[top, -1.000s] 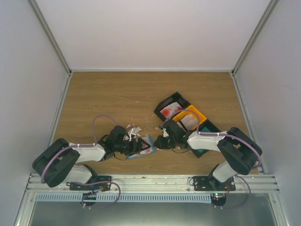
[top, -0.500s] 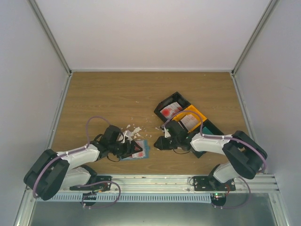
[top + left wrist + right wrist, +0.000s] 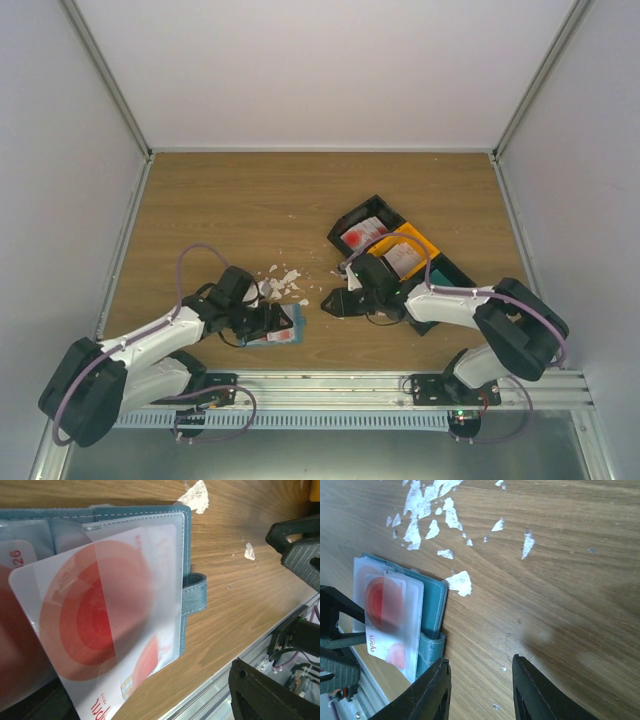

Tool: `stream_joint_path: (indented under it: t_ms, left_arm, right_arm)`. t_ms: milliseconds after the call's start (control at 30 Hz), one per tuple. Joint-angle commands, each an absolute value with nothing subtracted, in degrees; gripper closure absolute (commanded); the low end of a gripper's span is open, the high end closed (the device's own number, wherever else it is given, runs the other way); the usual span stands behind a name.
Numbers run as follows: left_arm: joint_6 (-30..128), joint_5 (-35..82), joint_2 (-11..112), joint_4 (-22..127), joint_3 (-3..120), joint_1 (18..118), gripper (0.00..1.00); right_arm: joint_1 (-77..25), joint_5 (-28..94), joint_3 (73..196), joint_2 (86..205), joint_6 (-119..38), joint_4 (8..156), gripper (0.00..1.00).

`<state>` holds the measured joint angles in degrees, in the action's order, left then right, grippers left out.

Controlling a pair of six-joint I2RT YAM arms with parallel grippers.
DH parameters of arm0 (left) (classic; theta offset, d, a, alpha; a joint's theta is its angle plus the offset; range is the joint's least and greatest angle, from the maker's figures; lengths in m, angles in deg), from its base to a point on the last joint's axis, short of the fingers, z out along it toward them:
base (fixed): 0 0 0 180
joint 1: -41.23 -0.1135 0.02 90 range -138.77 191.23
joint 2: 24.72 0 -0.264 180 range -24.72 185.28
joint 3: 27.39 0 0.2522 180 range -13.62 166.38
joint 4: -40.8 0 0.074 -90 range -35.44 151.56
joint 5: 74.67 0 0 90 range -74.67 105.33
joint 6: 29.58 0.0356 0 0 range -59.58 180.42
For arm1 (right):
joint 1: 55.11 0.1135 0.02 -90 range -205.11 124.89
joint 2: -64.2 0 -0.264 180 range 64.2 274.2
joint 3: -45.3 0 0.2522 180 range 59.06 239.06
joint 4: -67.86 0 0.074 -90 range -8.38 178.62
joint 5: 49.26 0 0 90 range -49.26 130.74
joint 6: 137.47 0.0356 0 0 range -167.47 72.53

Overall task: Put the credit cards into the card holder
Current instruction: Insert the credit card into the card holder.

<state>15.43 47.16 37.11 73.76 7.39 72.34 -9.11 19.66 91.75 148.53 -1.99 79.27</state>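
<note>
Insertion in progress, by the look of it: red-and-white card [image 3: 95,630] partly under the clear pocket [image 3: 155,565] of the card holder [image 3: 193,596], skewed, one corner poking out past the pocket's edge. Best to square the card's long side with the pocket mouth first, then slide flat and low; avoid lifting, or risk buckling the film. Left gripper [image 3: 272,322] right over the holder, jaws wide on either side of the card; not clamped, merely bracketing. Right gripper [image 3: 479,690] just beside the holder's strap, jaws apart over bare wood, nothing between; well placed for pinning the cover. Holder spread open at the near edge of the table [image 3: 250,200]: teal, stitched, leathery. Card glossy, stiff, round-cornered. Film hazy, soft. Torn white scraps [image 3: 427,502] scattered just beyond.
</note>
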Motion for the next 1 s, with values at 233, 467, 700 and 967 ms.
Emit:
stream_joint_path:
  t_ms: [233, 467, 700, 967]
  left_arm:
    - [15.1, 38.8, 30.9, 87.1, 7.6, 71.5, 0.45]
    - [13.8, 36.8, 30.4, 89.6, 8.4, 71.3, 0.35]
    - [12.5, 40.4, 32.2, 83.4, 11.3, 71.6, 0.43]
    - [16.8, 39.7, 44.2, 78.3, 18.6, 74.0, 0.5]
  right_arm:
    - [-6.7, 19.1, 95.2, 153.0, -6.4, 78.4, 0.62]
    - [-6.7, 19.6, 95.5, 152.7, -6.6, 78.5, 0.61]
    - [-6.7, 20.8, 95.5, 151.2, -6.2, 80.0, 0.6]
    - [-6.9, 24.6, 95.2, 149.9, -4.6, 81.4, 0.6]
